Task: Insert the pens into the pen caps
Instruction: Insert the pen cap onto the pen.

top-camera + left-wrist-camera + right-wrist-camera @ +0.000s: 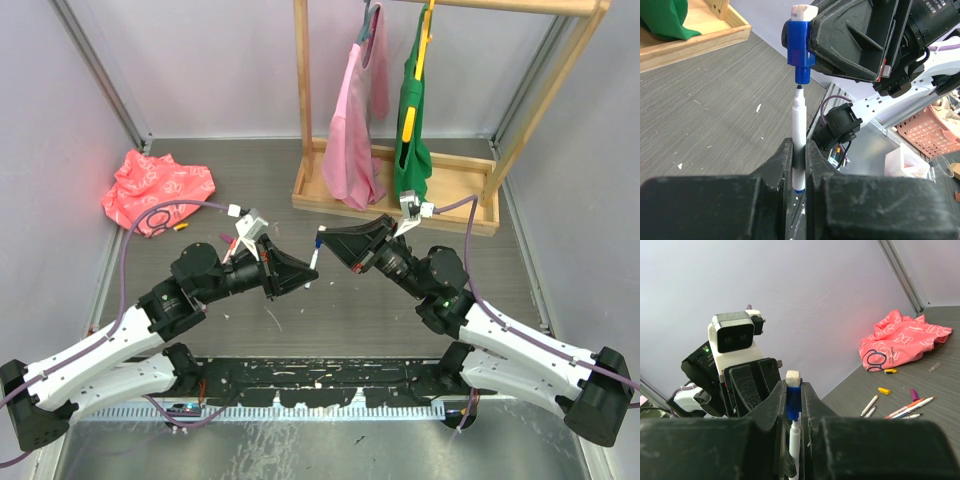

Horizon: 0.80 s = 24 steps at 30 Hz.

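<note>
While left fingers point(781, 167) grip blue pen point(798, 125), right fingers point(774, 412) clamp blue cap point(799, 47) — loose pens point(905, 410) near pink cloth point(900, 345)

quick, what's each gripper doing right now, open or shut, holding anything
left gripper: shut on the blue pen, tip pointing at the cap
right gripper: shut on the blue cap

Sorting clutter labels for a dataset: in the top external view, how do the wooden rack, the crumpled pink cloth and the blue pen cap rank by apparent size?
1. wooden rack, clearly largest
2. crumpled pink cloth
3. blue pen cap, tiny
</note>
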Each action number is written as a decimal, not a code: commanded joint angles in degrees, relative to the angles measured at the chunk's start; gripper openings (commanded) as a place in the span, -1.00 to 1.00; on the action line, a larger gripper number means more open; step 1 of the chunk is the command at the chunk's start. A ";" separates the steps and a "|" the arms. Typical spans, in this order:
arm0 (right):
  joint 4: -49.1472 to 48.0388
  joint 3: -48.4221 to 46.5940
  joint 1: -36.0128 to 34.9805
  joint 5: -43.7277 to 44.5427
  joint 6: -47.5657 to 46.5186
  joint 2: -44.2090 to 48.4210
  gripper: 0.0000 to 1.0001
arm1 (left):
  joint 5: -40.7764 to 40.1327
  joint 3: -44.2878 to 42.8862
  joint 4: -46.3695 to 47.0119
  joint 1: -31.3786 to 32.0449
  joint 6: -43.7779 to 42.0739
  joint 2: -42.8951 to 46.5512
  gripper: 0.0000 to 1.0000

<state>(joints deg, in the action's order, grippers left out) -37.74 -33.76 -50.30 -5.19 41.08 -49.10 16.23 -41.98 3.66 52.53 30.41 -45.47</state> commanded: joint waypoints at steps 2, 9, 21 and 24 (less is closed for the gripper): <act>-2.36 0.53 -0.32 -0.25 0.29 0.82 -1.00 | -0.77 -1.35 3.74 0.11 -0.91 1.34 -1.00; -2.61 2.54 -0.32 -0.54 1.66 1.39 -1.00 | -0.94 -1.33 3.81 0.08 -1.01 1.27 -1.00; -3.99 4.86 -0.79 -0.70 3.48 1.78 -1.00 | -2.64 -1.18 4.17 0.06 -0.68 1.61 -1.00; -5.02 5.68 -1.10 -0.83 4.42 1.35 -1.00 | -3.61 -1.60 5.25 0.07 -0.61 1.50 -1.00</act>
<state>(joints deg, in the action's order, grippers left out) -40.47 -29.41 -50.87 -5.58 44.25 -48.10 15.57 -41.98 2.68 52.77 30.41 -45.28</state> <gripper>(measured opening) 0.158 0.087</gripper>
